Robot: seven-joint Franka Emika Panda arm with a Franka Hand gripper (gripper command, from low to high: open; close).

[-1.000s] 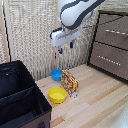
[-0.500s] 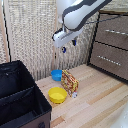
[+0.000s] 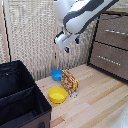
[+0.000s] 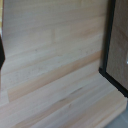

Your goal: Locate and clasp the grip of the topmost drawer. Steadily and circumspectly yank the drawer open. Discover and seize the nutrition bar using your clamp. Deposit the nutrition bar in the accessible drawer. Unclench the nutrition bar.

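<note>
Exterior view: the bulky white robot arm ends in a small two-fingered clamp (image 3: 70, 44) with dark, blue-tipped fingers on a white block, hanging high in the air above the light wooden tabletop (image 3: 95, 100) and holding nothing; the fingers are wide open. Well below the clamp and almost directly under it stands the nutrition bar (image 3: 70, 82) — a flat rectangular packet, orange-red and yellow with busy print — upright on one edge on the wood. Just behind the packet, farther from the camera, sits a small blue bowl (image 3: 57, 75); just in front of it, toward the exterior view's left, sits a yellow bowl (image 3: 57, 94), both well below the clamp. Lower still and to the exterior view's left of the clamp is a big black fabric box (image 3: 20, 100), open at the top. To the exterior view's right of the clamp, at about its height, stands the dark brown wooden dresser; its topmost drawer (image 3: 114, 31) shows a flat brown front flush with the cabinet — shut — with the lower drawer (image 3: 111, 59) beneath it. Wrist view: only pale wood planks and a dark-framed panel (image 4: 119, 45) are seen, the clamp fingers not clearly shown
</note>
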